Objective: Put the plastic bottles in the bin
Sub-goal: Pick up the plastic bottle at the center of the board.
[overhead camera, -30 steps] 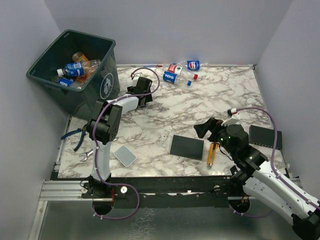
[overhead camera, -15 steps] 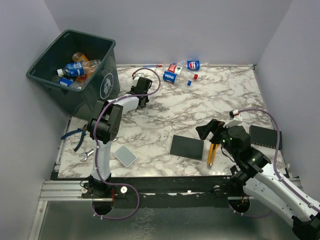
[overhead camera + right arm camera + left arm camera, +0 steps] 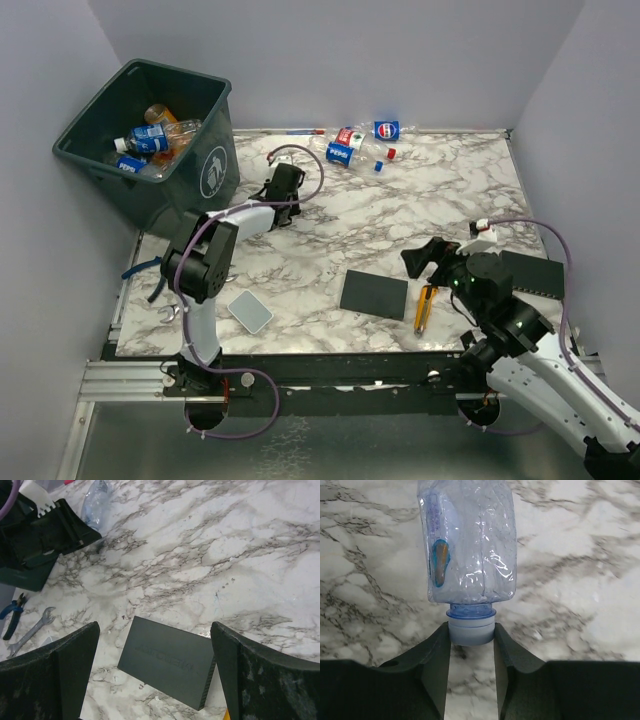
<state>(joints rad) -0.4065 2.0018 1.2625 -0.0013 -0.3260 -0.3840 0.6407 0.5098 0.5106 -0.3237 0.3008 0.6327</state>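
Standing off the table's (image 3: 420, 190) far left corner, the bin (image 3: 205, 125) holds several bottles (image 3: 150, 138). The left arm (image 3: 215, 235) stretches low beside it. Its left gripper (image 3: 470, 636) is clamped on the white cap (image 3: 470, 629) of a crushed clear bottle (image 3: 467, 545), whose long axis runs straight away from the wrist, base foremost, low at the marble. The right gripper (image 3: 425, 255) hovers near the black pad (image 3: 374, 294), fingers spread wide.
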